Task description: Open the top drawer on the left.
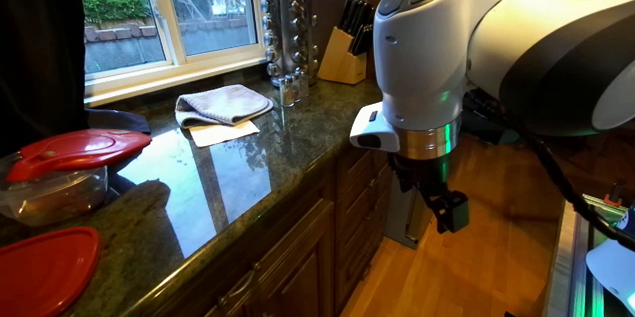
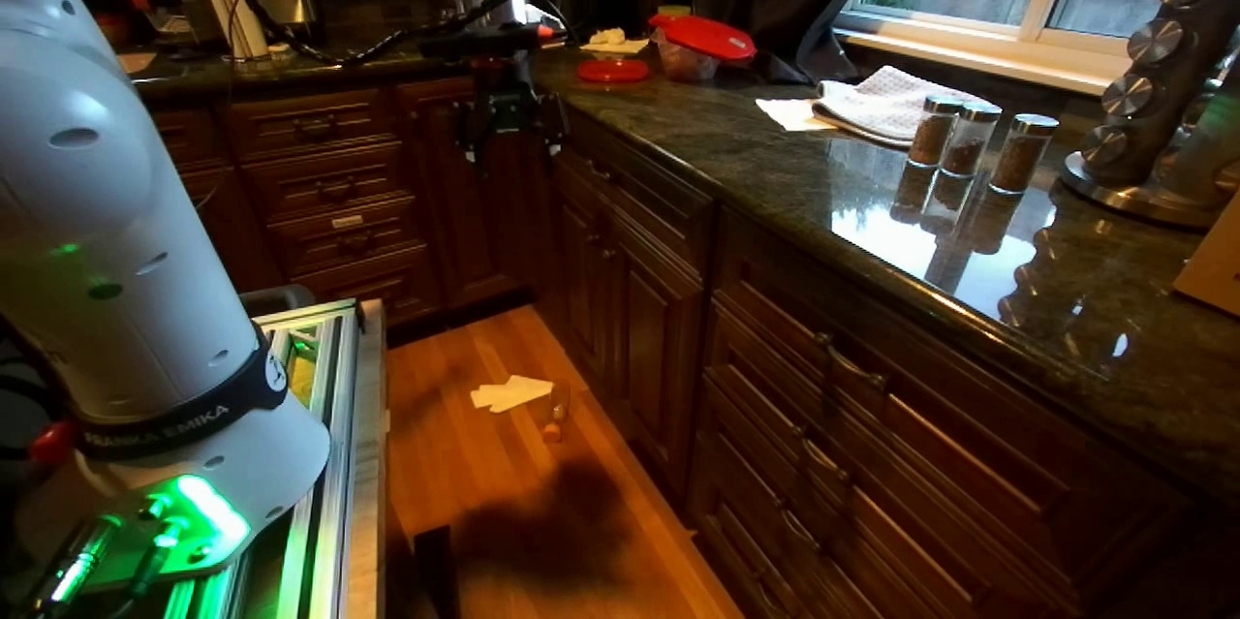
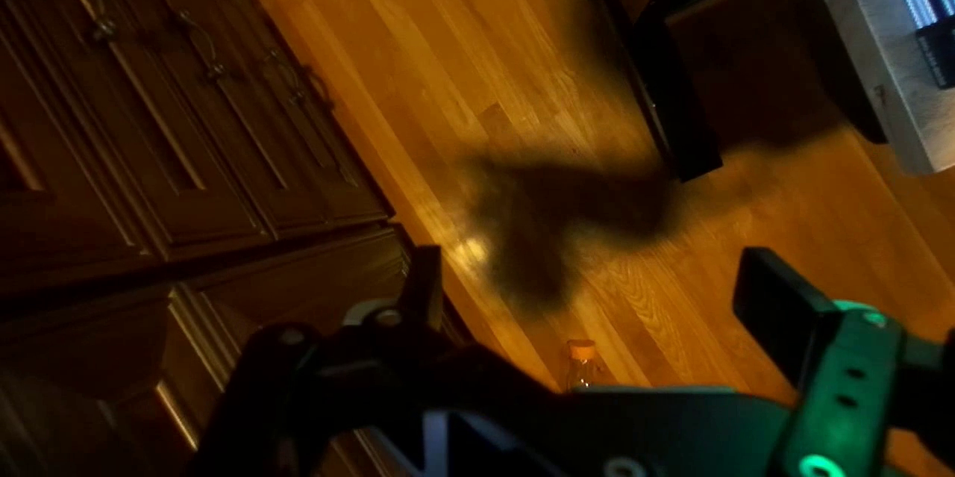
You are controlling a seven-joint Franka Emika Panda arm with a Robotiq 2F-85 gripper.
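Wooden floor (image 3: pixel 462 89) spreads before the long polished surface (image 2: pixel 697 139), and the robot arm (image 1: pixel 486 54) reaches over that floor. An exterior view shows a stack of drawers (image 2: pixel 872 425), another bank (image 2: pixel 334 173) round the corner and, between them, paired doors (image 2: pixel 630 319). The drawer (image 2: pixel 644 202) the task means is, I judge, the closed one directly above those doors, though the second bank leaves some doubt. It should behave as a stiff wooden box, sliding straight out, heavier if loaded, with nothing fragile about its front. The tool (image 2: pixel 513 149) hangs apart from it, pointing down, spread wide, with nothing between its fingers (image 3: pixel 858 380); the wrist view settles that, whereas an exterior view catches the tool (image 1: pixel 450 218) nearly side-on and hides the gap. The handle (image 2: pixel 599 171) is the place to take hold: slim, hard, probably smooth metal, so best gripped mid-span and pulled square to the front. An exterior view shows it, but I cannot pick it out in the wrist view. Smallest, an orange-capped bottle (image 3: pixel 582 365) is on the floor, partly covered by the tool in the wrist view.
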